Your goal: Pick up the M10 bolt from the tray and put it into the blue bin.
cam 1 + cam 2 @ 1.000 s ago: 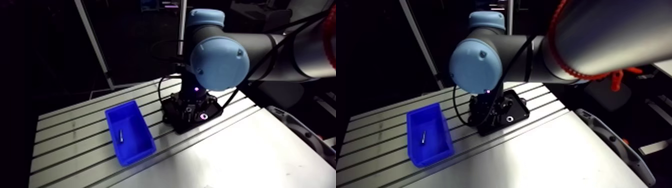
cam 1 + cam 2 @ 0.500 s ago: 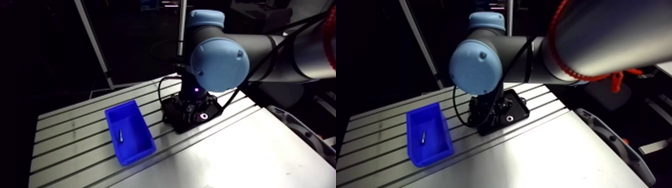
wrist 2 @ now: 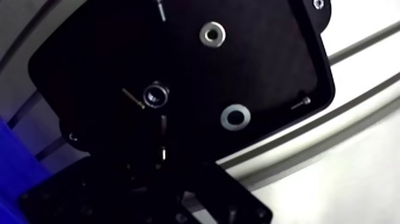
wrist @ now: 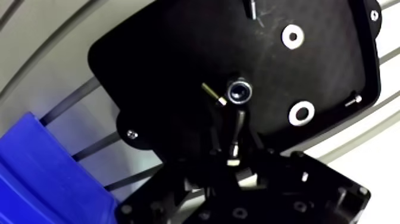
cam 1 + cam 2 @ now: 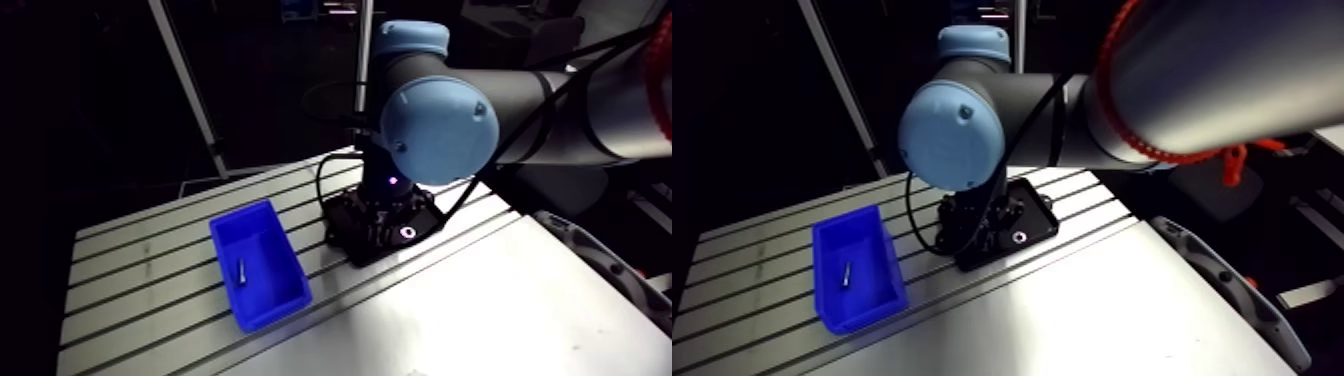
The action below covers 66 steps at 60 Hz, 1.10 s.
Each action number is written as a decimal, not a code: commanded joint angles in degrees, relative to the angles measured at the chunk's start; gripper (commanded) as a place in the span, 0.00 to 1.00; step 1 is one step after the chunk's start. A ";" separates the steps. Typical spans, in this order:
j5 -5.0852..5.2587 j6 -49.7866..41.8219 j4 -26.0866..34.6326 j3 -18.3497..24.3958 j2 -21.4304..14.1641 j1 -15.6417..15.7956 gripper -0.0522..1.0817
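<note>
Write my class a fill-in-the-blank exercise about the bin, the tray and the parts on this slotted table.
1. The bin on the slotted table is ___ in colour.
2. One small bolt lies inside the ___.
3. The black tray carries ___ flat washers.
4. The end effector hangs above the ___, not the bin.
Missing words: blue; bin; two; tray.

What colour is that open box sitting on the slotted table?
The bin is bright blue, clearest in the arm view.
</note>
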<state>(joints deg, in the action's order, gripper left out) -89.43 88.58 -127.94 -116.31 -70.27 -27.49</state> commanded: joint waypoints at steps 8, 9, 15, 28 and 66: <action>0.00 -0.03 0.01 -0.10 0.00 -0.01 0.65; 0.00 -0.03 -0.07 -0.18 0.00 0.05 0.66; 0.00 -0.03 -0.08 -0.35 0.00 0.06 0.67; 0.00 -0.03 -0.34 -0.45 0.09 0.06 0.69; 0.00 -0.03 -0.43 -0.37 0.01 0.06 0.89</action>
<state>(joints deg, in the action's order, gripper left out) -89.46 88.55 -128.36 -116.72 -70.24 -27.43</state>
